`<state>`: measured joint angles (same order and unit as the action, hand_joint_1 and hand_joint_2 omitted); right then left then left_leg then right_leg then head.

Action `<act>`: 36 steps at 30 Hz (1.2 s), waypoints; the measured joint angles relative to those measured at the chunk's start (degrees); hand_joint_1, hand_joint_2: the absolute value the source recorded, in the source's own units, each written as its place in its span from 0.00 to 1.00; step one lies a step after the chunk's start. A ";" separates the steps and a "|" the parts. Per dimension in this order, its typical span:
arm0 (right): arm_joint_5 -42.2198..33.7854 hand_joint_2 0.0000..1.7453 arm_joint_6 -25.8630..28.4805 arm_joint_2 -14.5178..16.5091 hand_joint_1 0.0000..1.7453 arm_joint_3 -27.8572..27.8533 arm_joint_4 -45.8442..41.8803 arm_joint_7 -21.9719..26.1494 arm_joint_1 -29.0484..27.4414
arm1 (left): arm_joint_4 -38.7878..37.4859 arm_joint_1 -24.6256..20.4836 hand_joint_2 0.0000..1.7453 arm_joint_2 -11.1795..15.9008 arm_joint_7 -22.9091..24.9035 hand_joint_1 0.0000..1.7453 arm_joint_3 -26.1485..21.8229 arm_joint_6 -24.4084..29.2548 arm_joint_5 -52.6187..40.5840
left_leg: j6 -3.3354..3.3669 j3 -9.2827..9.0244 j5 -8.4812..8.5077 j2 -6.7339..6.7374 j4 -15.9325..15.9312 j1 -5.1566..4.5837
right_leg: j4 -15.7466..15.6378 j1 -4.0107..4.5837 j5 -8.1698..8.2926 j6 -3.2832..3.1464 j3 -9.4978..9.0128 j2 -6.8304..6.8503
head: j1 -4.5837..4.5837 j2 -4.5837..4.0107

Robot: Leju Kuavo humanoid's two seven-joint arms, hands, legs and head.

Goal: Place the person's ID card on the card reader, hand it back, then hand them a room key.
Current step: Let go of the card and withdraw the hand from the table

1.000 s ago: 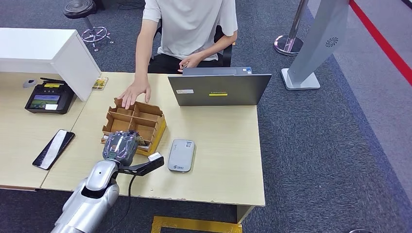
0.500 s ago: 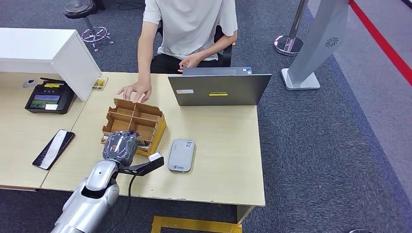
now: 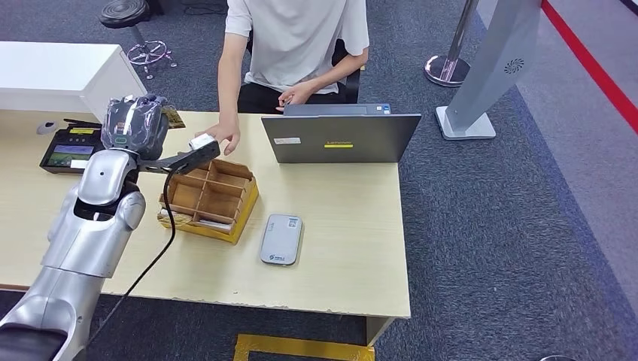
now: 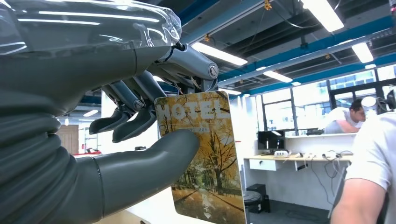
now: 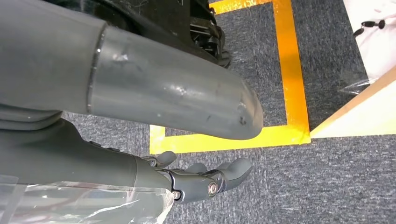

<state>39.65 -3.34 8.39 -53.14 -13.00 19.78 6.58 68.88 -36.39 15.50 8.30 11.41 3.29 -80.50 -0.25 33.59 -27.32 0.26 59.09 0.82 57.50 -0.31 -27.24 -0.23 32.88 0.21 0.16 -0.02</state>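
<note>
My left hand is raised above the table's far left, near the person's hand. In the left wrist view its thumb and fingers pinch a room key card, printed "HOTEL" over an autumn tree picture and held upright. The grey card reader lies flat on the table, to the right of the tray. The person's hand rests on the table just behind the tray. My right hand hangs over the carpet with its fingers loosely apart and nothing in them.
A divided cardboard tray sits mid-table. A grey laptop stands open at the far edge. A black payment terminal and a white box lie behind my left arm. The seated person faces me.
My left arm rose from the tray's near edge to high over the table's far left, now holding the key card. The person's hand pulled back from the tray to the table behind it.
</note>
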 joint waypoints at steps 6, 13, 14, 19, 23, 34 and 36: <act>0.02 0.00 0.00 0.00 0.00 -0.13 0.00 0.00 0.04 | 0.43 -0.05 1.00 0.21 0.03 1.00 0.00 0.22 0.01 | 0.00 0.00 0.00 -0.01 0.00 0.00 | 0.00 0.00 0.00 0.00 0.00 0.01 | 0.01 0.00; 0.02 0.00 0.04 0.00 0.00 -0.19 0.00 0.01 0.07 | 0.55 -0.05 1.00 0.22 0.09 1.00 0.00 0.33 0.01 | 0.00 0.00 0.00 -0.01 0.00 0.00 | 0.00 0.00 0.00 0.00 0.00 0.01 | -0.01 0.00; 0.02 0.00 0.04 0.00 0.00 -0.19 0.00 0.00 0.07 | 0.56 -0.04 1.00 0.23 0.09 1.00 0.00 0.34 0.01 | 0.00 0.00 0.00 -0.01 0.00 0.00 | 0.00 0.00 0.00 0.00 0.00 0.01 | -0.01 0.00; 0.02 0.00 0.06 0.00 0.00 -0.21 0.00 0.01 0.08 | 0.56 0.00 1.00 0.39 0.09 1.00 0.00 0.34 0.02 | 0.00 0.03 0.00 0.02 0.00 0.00 | 0.00 0.00 0.00 0.00 0.03 -0.02 | -0.01 0.00; 0.02 0.00 0.05 0.00 0.00 -0.21 0.00 0.02 0.09 | 0.56 0.02 1.00 0.45 0.09 1.00 0.00 0.34 0.02 | -0.01 0.08 -0.02 0.06 0.00 0.00 | 0.00 0.00 -0.01 0.01 0.09 -0.09 | -0.01 0.00; 0.02 0.00 0.05 0.00 0.00 -0.21 0.00 0.01 0.10 | 0.56 0.04 1.00 0.55 0.09 1.00 0.00 0.33 0.01 | 0.00 0.27 -0.04 0.11 0.00 0.00 | -0.01 0.00 -0.02 0.01 0.29 -0.15 | -0.01 0.00; 0.02 0.00 0.05 0.00 0.00 -0.21 0.00 0.01 0.10 | 0.56 0.05 1.00 0.55 0.09 1.00 0.00 0.32 0.01 | 0.00 0.29 -0.05 0.11 0.01 0.00 | -0.01 0.00 -0.01 0.01 0.31 -0.16 | -0.01 0.00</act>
<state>39.67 -3.29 8.39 -53.35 -13.00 19.79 6.67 69.44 -36.34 16.04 8.39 11.41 3.61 -80.49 -0.25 33.87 -27.37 0.37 59.09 0.82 57.50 -0.32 -27.25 -0.22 33.19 0.05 0.15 -0.02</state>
